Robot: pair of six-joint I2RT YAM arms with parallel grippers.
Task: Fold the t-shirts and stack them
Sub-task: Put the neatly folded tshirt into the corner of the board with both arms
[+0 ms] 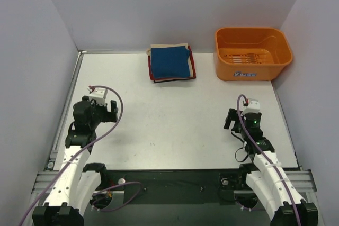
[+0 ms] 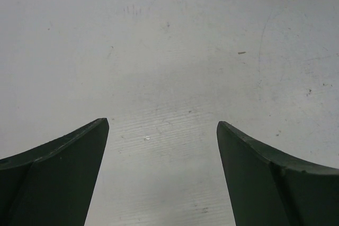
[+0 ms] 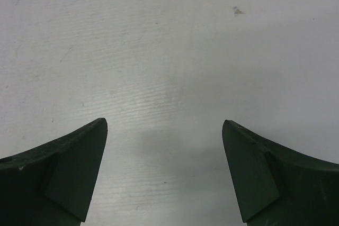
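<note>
Left fingers [image 2: 53, 178] and right fingers [image 3: 53, 178] gape empty — the t-shirts [image 1: 170, 63] seem soft, light; we'd pinch folded edges.

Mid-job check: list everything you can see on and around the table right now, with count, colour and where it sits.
stack of folded t-shirts: one stack, dark blue on top with beige and red edges showing beneath, far centre of the table; number of layers unclear
orange tub: one, orange, far right corner, apart from the stack; no shirt visible inside
table: one, white, scuffed
walls: three, pale grey, left, back and right
purple cables: two, one along each arm
left gripper: one, dark, open, over bare table at near left, holding nothing
right gripper: one, dark, open, over bare table at near right, holding nothing
</note>
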